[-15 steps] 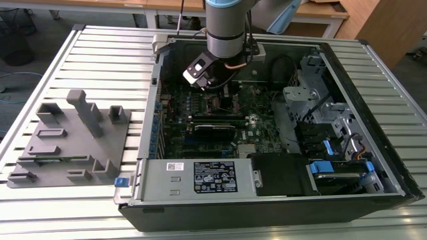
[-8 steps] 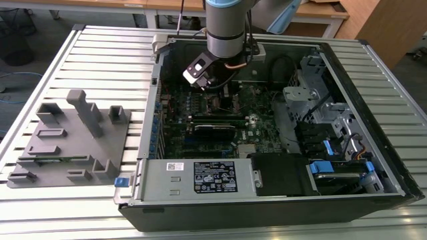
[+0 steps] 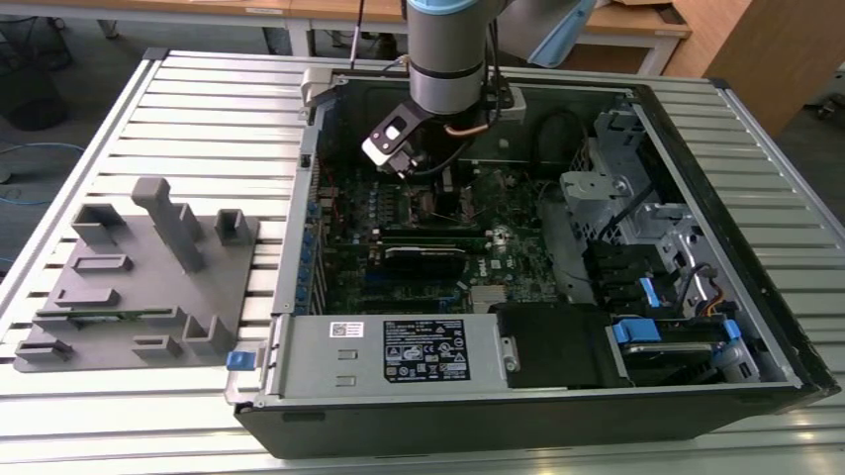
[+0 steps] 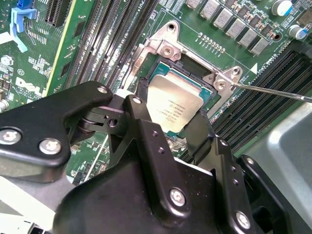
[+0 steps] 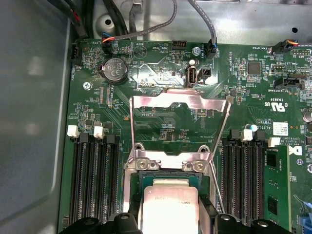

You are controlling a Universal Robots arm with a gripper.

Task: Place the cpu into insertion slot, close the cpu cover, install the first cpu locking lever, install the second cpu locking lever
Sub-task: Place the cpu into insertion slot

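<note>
The claw (image 4: 171, 118), closed to chip width, grips the cpu (image 4: 174, 97) by two edges just over the insertion slot (image 4: 191, 62), whose cpu cover (image 5: 180, 102) stands open; a tilted or off-centre release could bend socket pins.

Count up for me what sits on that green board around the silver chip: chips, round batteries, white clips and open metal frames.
In the first wrist view:
Silver chip: 1
Round battery: 1
White clips: 4
Open metal frame: 1
Total: 7
</note>
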